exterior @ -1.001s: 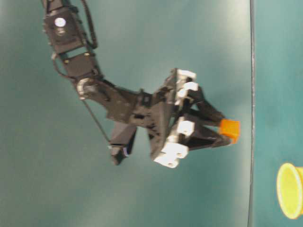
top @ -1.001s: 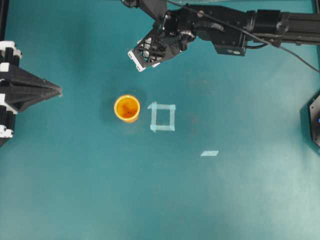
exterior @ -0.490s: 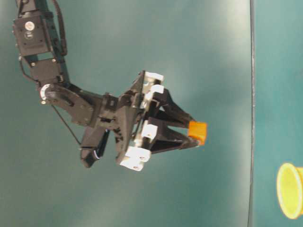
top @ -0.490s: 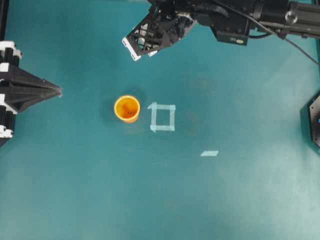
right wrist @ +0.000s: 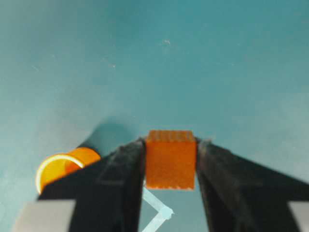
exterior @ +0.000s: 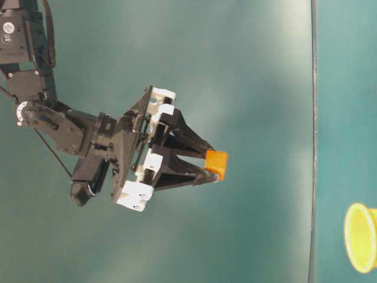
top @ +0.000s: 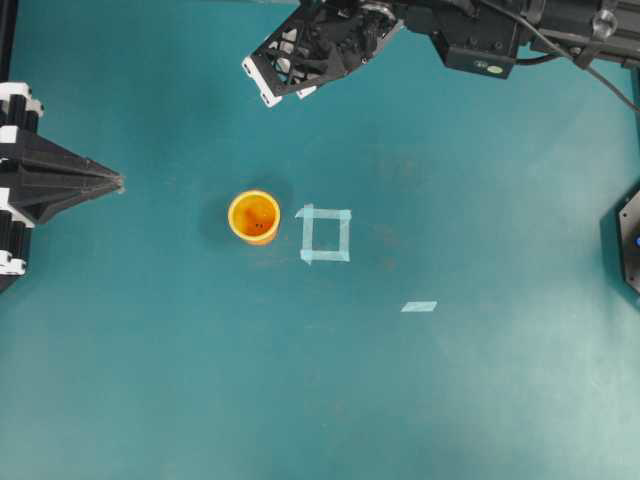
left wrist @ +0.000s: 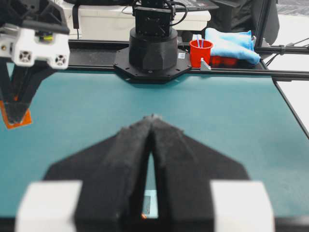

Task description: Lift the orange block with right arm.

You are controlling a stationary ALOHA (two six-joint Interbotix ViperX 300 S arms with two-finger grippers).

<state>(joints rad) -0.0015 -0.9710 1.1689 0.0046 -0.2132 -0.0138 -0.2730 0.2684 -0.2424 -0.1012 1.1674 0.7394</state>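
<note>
**Holding the orange block off the table**

Gripping the orange block between my two fingertips, my right gripper has its jaws pressed against the cube's opposite sides. The table-level view shows the block clamped at the very tips, clear of the teal table. In the overhead view my right arm reaches in along the top edge, and the gripper sits well apart from the yellow-orange cup, which stands upright on the table just beside a square outline of pale tape. A short loose strip of tape lies further off, toward the lower right.

My left gripper rests at the left edge of the overhead view, its two black fingers drawn together to a point with nothing between them.

From the left wrist camera I see a red cup and a blue cloth on the frame beyond the far arm's base. No writing, brand or label is legible anywhere; a small tag on the arm is too small to read.
</note>
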